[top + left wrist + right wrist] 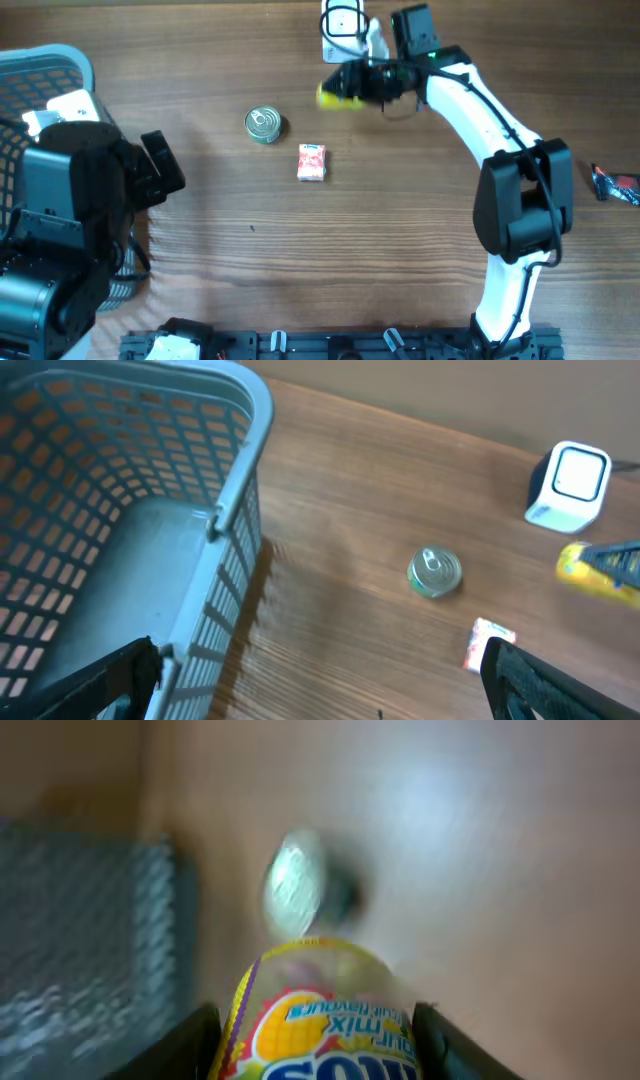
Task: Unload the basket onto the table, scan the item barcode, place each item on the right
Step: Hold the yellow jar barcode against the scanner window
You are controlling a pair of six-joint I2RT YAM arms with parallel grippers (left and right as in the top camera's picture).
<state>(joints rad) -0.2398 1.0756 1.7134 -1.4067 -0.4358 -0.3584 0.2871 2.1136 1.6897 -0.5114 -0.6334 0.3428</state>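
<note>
Presently, a yellow sweets pack (336, 95) is pinched between the fingers of the right gripper (358, 86) at the far side of the wooden table (400, 240). In the overhead view, the pack is held just below the white barcode scanner (345, 24), near it; whether the two touch cannot be told. In the right wrist view the pack (320, 1020) is seen clamped from both sides by the black fingers (190, 1040), with a fruit print and the words "mix fruit flavours" partly readable on its wrapper. No barcode can be made out on the visible face.

The left gripper (160, 166) is held with its jaws spread wide and nothing between them, beside the near edge of a grey-blue plastic basket (40, 70) at the left end of the table. In the left wrist view, the basket's latticed wall (240, 550) fills the left half.

A small tin can (264, 124) with a ring-pull lid stands upright on the table between the basket and the scanner. A red-and-white packet (312, 162) lies flat just beside it, apart from it, on the side nearer the robot. A dark wrapper with red print (615, 185) lies at the table's right edge, well apart from the rest. Nothing is seen inside the basket.
</note>
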